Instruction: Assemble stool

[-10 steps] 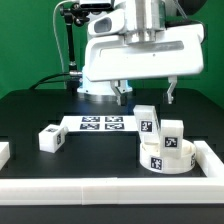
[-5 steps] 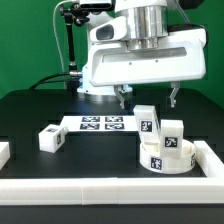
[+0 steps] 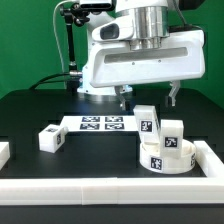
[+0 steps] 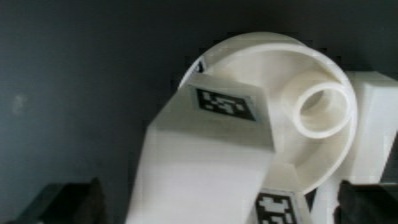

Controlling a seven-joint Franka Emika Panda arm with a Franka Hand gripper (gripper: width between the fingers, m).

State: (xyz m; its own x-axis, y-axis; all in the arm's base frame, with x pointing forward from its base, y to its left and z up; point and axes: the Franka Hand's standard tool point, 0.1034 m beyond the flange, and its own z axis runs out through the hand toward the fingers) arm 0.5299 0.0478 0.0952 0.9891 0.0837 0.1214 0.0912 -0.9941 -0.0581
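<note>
the claw [image 3: 150, 98] hangs over the bench [image 3: 30, 112] with its two fingers spread wide and nothing between them. the stool [image 3: 165, 152] sits just under the claw, near the bench corner closest to the camera on the exterior view's right. its round seat [image 4: 329, 105] lies flat, and two chunky legs stand splayed outward on it. a loose leg [image 3: 48, 137] lies well apart, toward the bench edge on the exterior view's left. i think the claw must go straight down to reach the stool.
</note>
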